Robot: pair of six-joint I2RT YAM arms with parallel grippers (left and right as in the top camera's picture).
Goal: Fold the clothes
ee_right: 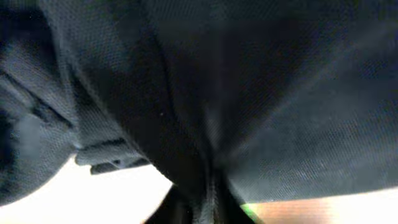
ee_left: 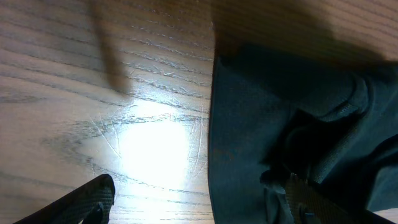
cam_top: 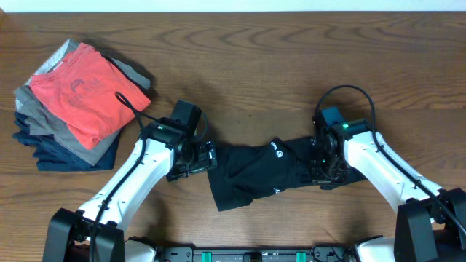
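Overhead, right pincer (cam_top: 318,165) grasps the limp, light black garment (cam_top: 255,173); left pincer (cam_top: 210,156), released, should likely pinch its nearby edge.

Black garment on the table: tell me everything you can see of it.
The black garment is soft matte knit, crumpled in a rough strip on the wooden table, not yet folded. A small white round logo faces up near its top edge. The open left hand straddles its left edge; the right hand pinches its right end.
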